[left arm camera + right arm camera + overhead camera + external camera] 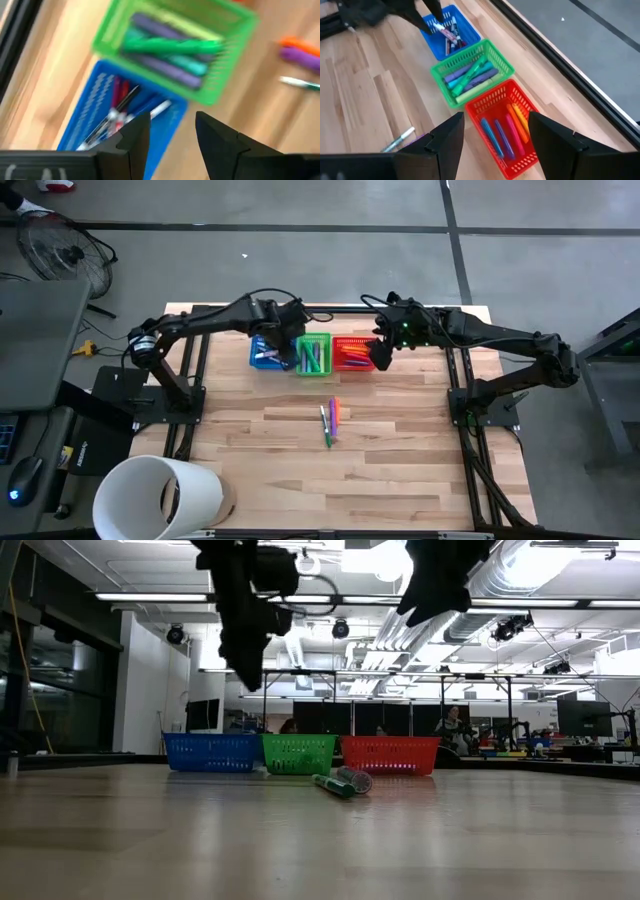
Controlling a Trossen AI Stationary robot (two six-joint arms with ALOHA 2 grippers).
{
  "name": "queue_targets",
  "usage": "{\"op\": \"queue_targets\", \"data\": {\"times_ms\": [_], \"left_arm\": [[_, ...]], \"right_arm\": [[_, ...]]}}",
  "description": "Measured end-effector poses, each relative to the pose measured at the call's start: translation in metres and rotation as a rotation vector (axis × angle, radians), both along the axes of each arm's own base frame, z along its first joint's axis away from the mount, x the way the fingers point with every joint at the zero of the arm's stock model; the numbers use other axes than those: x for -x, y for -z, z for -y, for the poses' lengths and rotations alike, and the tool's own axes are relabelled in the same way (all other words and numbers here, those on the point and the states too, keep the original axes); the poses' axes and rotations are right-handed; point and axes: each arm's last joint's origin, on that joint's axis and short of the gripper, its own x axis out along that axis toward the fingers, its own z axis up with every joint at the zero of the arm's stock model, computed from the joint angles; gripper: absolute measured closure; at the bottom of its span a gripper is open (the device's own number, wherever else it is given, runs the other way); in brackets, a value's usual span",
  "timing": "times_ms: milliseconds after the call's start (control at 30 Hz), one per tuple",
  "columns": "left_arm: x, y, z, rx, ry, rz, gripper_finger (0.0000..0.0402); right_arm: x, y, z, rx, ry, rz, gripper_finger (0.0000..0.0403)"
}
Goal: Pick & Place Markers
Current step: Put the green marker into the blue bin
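Three mesh baskets stand in a row at the table's far middle: blue point(262, 353), green point(313, 354) and red point(348, 352), each with several markers lying in it. A few loose markers point(330, 421) lie on the wood at the table's centre, also seen as markers point(343, 782) in the low view. My left gripper point(172, 135) hangs open above the seam between the blue basket point(107, 122) and the green basket point(175, 50), nothing between its fingers. My right gripper point(495, 137) hangs open above the red basket point(505, 125), also empty.
A large white cylinder point(160, 495) lies at the table's near left corner. Bare wood point(400, 470) stretches over the near half, around the loose markers. The arms' black frames point(465, 405) stand along the left and right edges.
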Motion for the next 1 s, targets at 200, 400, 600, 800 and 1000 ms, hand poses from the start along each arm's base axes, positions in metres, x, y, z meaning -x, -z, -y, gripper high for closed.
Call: {"op": "queue_targets", "data": {"times_ms": [200,400,600,800,1000], "left_arm": [[-0.014,-0.014,0.024,0.018,0.324,0.081,0.0247],[-0.032,-0.016,0.056,-0.051,0.647,0.172,0.0247],[-0.053,-0.011,0.084,-0.232,0.920,0.201,0.0247],[-0.069,0.014,0.106,-0.334,1.158,0.115,0.0247],[-0.079,0.044,0.121,-0.354,1.303,0.004,0.0247]], "right_arm": [[0.002,0.003,-0.001,-0.001,-0.025,-0.041,0.0194],[0.003,0.003,-0.001,-0.001,-0.030,-0.049,0.0194],[0.003,0.003,-0.002,0.004,-0.040,-0.051,0.0194],[0.012,0.007,-0.004,-0.003,-0.055,-0.148,0.0194],[0.042,-0.008,-0.007,0.038,0.018,-0.152,0.0194]]}}
